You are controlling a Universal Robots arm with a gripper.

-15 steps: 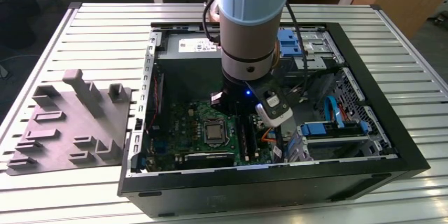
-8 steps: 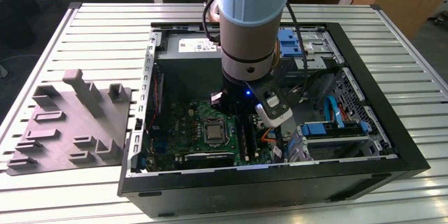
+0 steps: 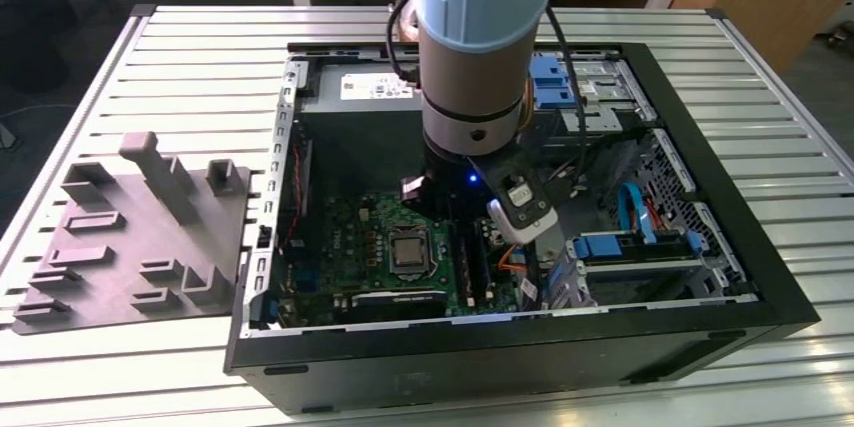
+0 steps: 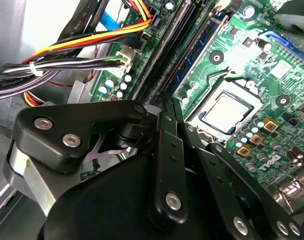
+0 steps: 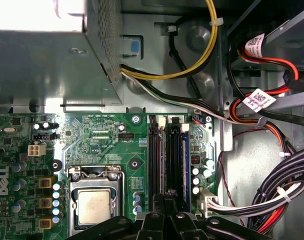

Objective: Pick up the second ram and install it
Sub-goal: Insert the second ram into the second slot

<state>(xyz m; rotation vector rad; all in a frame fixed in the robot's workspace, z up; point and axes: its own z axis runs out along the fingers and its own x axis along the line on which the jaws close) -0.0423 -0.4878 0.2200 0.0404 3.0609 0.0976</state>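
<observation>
One stick: the second ram (image 5: 184,165) stands on edge in a motherboard slot (image 5: 154,160), lower centre of the first wrist view.
Axis: runs straight up the frame from the tool (image 5: 164,202).
Tool: directly over the stick's near end, fingers drawn together; whether it pinches the stick, I cannot tell.
</observation>
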